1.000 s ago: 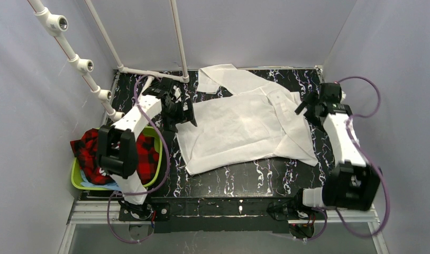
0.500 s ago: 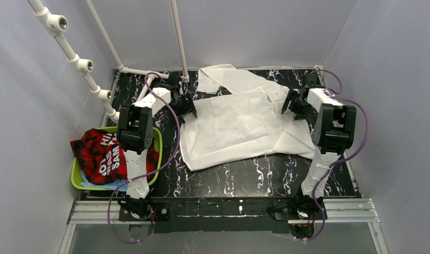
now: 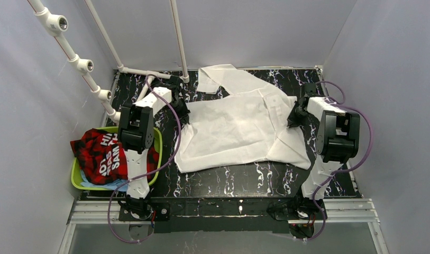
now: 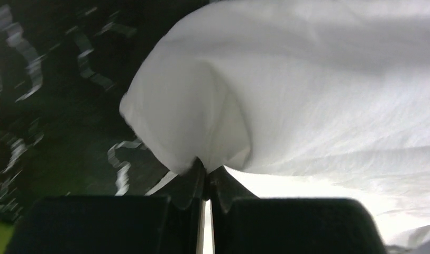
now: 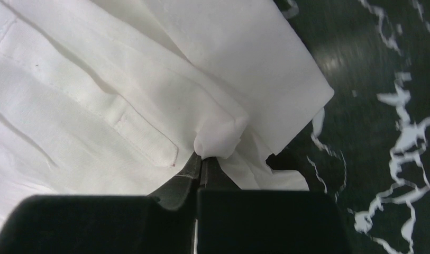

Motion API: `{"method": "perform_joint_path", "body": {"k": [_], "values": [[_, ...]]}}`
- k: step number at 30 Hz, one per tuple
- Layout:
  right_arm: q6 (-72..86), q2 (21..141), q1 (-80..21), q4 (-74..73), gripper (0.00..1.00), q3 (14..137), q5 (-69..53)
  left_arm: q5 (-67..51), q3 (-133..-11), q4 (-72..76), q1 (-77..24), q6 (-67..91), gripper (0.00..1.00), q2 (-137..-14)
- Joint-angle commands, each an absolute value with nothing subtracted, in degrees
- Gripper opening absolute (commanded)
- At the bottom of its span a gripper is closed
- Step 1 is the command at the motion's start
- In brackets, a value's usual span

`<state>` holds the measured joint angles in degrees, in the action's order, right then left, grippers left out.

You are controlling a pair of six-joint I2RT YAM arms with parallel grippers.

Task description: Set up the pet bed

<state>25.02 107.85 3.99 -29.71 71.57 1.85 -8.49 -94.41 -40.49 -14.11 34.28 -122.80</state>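
A white shirt (image 3: 239,127) lies spread on the black marbled table (image 3: 244,177). My left gripper (image 3: 184,117) is at the shirt's left edge, shut on a pinched fold of the white fabric (image 4: 202,121), with its tips (image 4: 207,168) together. My right gripper (image 3: 293,117) is at the shirt's right side, shut on a small bunch of cloth (image 5: 220,138) next to a seam, its tips (image 5: 200,157) closed. A lime-green basket (image 3: 75,177), apparently the pet bed, stands on the table's front left corner with red plaid cloth (image 3: 99,153) in it.
A white pipe frame (image 3: 85,66) runs along the left wall, and one upright (image 3: 178,37) stands at the back of the table. Grey walls close in on three sides. One shirt sleeve (image 3: 220,76) reaches the table's far edge.
Both grippers went from open to shut on the shirt's edges. The right arm folded in toward the shirt, and the shirt's left edge and lower hem have shifted slightly left.
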Motion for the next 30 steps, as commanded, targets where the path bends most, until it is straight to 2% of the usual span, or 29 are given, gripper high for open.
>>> {"method": "perform_joint_path", "body": {"k": [1, 2, 3, 4, 5, 6, 8, 10, 12, 17, 23, 25, 30], "values": [[29.3, 101.6, 3.7, -41.8, 0.01, 65.8, 7.6, 3.3, -94.0, -53.7, -13.4, 33.3, 0.0, -114.3], [29.8, 99.9, 3.8, -42.9, 0.01, 65.0, 7.6, 2.8, -92.8, -54.1, -13.3, 33.2, 0.0, -113.2], [29.9, 98.2, 3.8, -43.1, 0.01, 64.5, 7.0, 1.8, -91.9, -54.1, -13.3, 32.7, 0.1, -112.3], [28.6, 96.4, 3.8, -41.9, 0.07, 64.2, 4.7, 0.5, -91.5, -53.9, -13.3, 32.3, 0.37, -111.6], [27.1, 94.3, 3.7, -37.6, 0.21, 63.8, 1.3, -0.9, -91.2, -52.9, -13.2, 31.4, 0.56, -111.1], [26.9, 91.9, 3.4, -34.0, 0.39, 63.8, -1.3, -2.5, -91.4, -51.9, -13.0, 31.0, 0.67, -110.6], [27.9, 90.7, 2.6, -26.8, 0.66, 65.4, -0.9, -4.1, -93.5, -49.9, -12.4, 30.5, 0.82, -111.2], [27.9, 93.8, 2.3, -22.5, 0.78, 69.5, -1.9, -5.4, -97.9, -49.4, -11.6, 30.2, 0.89, -113.5], [26.0, 100.1, 1.4, -21.3, 0.83, 76.0, -3.8, -6.5, -104.0, -48.8, -11.1, 29.2, 0.92, -116.7], [17.0, 116.1, -2.8, -21.2, 0.85, 93.7, -1.8, -5.9, -115.6, -49.6, -11.0, 27.1, 0.91, -126.4], [7.6, 130.4, -4.5, -22.9, 0.85, 112.5, -8.5, -3.4, -118.6, -50.8, -10.7, 27.3, 0.86, -132.2], [5.0, 133.6, -5.4, -25.0, 0.85, 116.3, -9.2, -3.4, -118.4, -51.9, -10.6, 27.3, 0.85, -132.9], [2.3, 135.8, -7.8, -24.8, 0.81, 116.9, -5.1, -4.7, -115.9, -52.1, -10.3, 27.6, 0.8, -132.4]]}}
